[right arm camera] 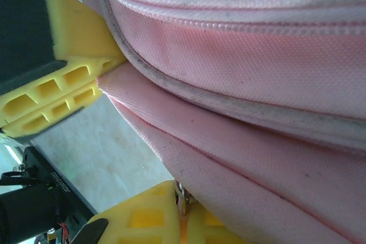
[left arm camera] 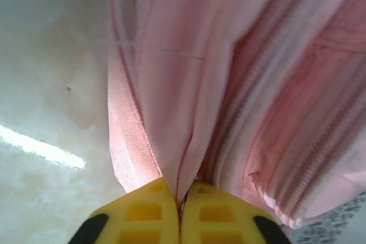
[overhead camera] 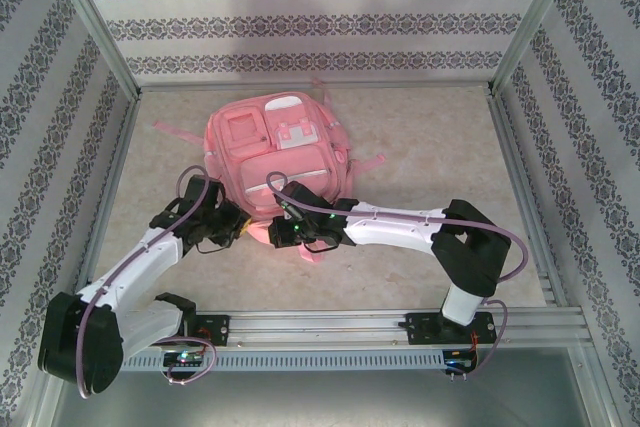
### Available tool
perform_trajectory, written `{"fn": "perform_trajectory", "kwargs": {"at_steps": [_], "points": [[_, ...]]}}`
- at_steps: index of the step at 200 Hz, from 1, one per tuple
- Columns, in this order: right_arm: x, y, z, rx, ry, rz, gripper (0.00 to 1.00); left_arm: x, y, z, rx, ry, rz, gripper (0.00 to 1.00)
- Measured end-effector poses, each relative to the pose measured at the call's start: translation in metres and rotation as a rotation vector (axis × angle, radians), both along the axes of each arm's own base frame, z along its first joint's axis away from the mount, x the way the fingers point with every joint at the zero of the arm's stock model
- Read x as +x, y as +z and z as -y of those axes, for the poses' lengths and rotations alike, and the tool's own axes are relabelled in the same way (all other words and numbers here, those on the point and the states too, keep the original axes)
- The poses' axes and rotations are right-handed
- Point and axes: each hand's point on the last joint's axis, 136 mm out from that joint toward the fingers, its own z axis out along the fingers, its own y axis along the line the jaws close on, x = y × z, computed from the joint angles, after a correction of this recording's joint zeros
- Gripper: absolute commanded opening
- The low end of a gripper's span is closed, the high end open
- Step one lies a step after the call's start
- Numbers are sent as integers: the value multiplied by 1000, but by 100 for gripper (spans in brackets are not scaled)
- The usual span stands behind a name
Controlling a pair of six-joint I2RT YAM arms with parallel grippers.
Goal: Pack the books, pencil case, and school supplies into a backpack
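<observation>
Reading no clear text, brand, number or sign anywhere. Making out only a short line of white print on a black bracket (right arm camera: pixel 52 180) at the near left of the right wrist view, too small and blurred for deciphering. Seeing white patches (overhead camera: pixel 292 133) on the backpack (overhead camera: pixel 270 172), too small for telling any lettering.

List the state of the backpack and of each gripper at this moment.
backpack: lying flat on the table, front pockets up, near edge pinched by both grippers; whether the zip is open cannot be told.
left gripper: shut on a fold of its fabric.
right gripper: shut on its edge, a small metal piece between the tips.
</observation>
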Motion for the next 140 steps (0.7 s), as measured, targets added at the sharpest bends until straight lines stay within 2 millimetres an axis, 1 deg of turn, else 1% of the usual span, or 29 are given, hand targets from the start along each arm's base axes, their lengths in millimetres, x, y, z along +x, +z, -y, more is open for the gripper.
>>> {"fn": "perform_trajectory", "kwargs": {"at_steps": [49,75,96,140], "points": [[-8,-11,13,-84,54,13,0,7,18,-6,62,-17,25,0],[-10,-8,22,-111,72,31,0,8,22,-11,85,-25,29,0],[-7,-3,35,-114,63,43,0,8,22,-16,97,-27,31,0],[10,1,68,-118,24,40,0,8,23,-20,120,-48,38,0]]}}
